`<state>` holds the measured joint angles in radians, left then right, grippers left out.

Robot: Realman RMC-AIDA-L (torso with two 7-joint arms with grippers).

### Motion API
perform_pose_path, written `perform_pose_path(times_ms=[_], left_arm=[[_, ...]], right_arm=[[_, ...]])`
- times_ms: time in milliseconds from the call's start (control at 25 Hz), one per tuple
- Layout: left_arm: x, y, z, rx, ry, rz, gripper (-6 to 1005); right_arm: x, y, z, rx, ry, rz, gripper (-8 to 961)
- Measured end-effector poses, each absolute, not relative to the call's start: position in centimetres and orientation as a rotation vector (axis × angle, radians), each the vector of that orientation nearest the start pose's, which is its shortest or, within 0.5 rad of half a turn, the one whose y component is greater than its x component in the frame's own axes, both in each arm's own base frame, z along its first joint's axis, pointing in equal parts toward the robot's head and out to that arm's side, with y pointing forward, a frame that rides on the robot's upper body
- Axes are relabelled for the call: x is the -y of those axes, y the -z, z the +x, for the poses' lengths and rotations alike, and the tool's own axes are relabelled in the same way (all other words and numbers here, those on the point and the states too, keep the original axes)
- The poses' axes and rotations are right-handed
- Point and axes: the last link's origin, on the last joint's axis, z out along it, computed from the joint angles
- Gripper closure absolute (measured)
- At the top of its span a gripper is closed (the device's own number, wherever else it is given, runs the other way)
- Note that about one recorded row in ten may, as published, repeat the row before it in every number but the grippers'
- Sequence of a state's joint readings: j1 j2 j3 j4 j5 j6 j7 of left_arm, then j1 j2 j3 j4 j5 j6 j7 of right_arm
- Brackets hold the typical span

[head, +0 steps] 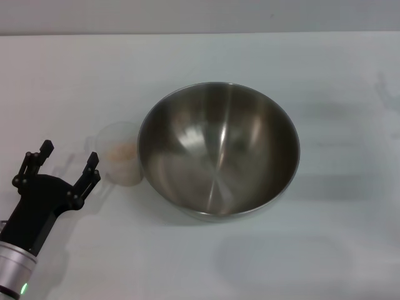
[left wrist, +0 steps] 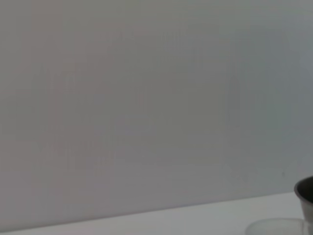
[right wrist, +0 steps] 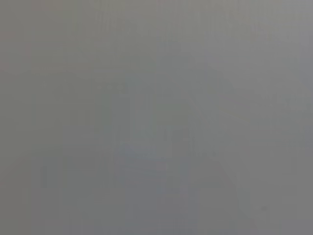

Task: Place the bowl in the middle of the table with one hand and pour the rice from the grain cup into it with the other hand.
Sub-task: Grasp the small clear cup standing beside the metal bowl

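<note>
The steel bowl (head: 219, 150) stands empty in the middle of the white table (head: 325, 250). The clear grain cup (head: 122, 153) stands upright right beside the bowl's left side, with beige rice (head: 122, 150) in its bottom. My left gripper (head: 69, 159) is open and empty, low at the left, just short of the cup. In the left wrist view the cup's rim (left wrist: 276, 227) and the bowl's edge (left wrist: 305, 193) show at one corner. The right gripper is out of view; its wrist view shows only plain grey.
A grey wall runs behind the table's far edge (head: 200, 32). Bare white tabletop lies to the right of and in front of the bowl.
</note>
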<state>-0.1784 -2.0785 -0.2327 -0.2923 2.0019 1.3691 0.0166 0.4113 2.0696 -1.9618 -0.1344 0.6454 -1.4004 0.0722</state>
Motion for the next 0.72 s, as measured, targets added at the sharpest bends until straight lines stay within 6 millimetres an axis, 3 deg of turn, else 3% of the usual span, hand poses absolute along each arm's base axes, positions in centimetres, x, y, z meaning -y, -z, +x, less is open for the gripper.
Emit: perform_pose_path(times_ms=[720], left_arm=[[-23.3,6.8,-33.9,0.512,0.611,-1.816,161]], right_arm=[[-31.6,-3.4,32.8,-0.310,-0.749,-1.402,177]])
